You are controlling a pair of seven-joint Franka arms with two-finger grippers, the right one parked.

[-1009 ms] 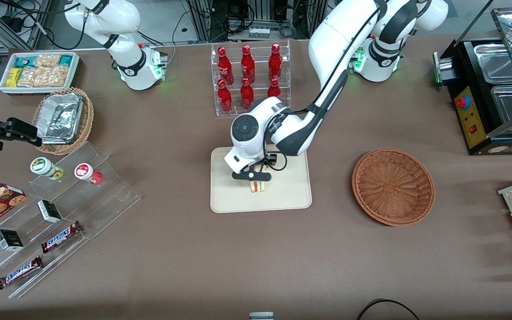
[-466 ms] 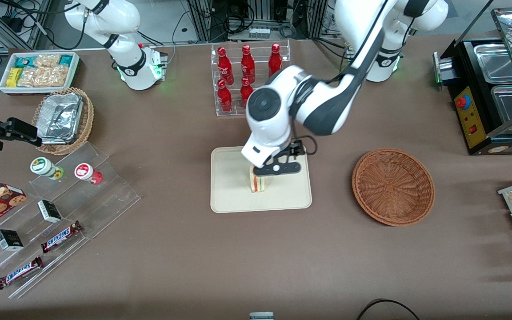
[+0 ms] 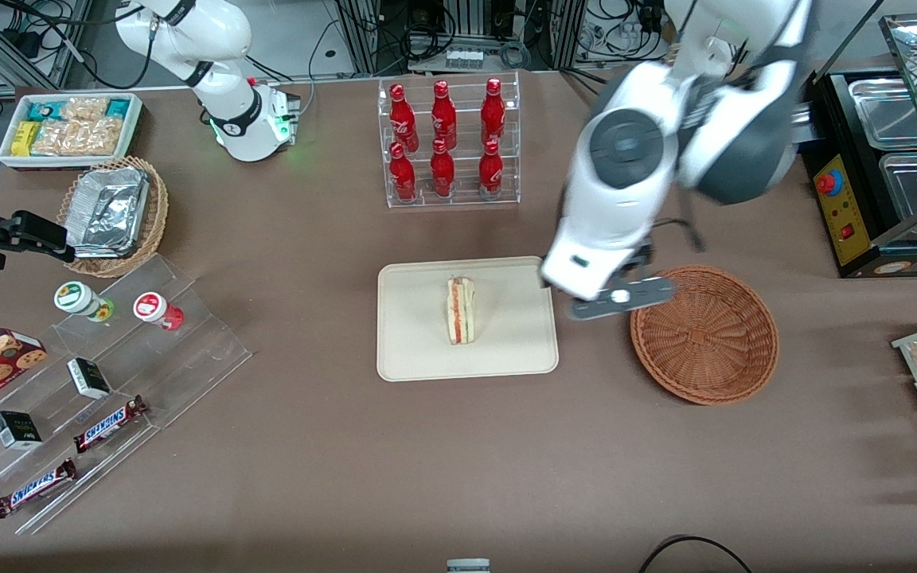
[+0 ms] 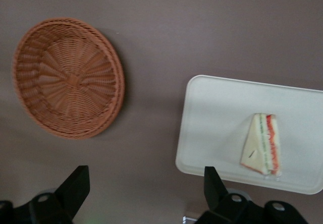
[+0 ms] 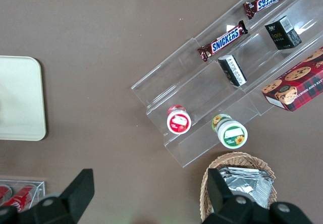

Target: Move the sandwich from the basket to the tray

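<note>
One sandwich [image 3: 460,310] rests on tray [image 3: 411,350]; gripper [image 3: 616,296] above basket [image 3: 704,334] rim, fingers [image 4: 75,186] spread, empty. Retreat upward, clear of tray.

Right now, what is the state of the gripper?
Gripper: open, holding nothing, raised above the table between tray and basket.
</note>
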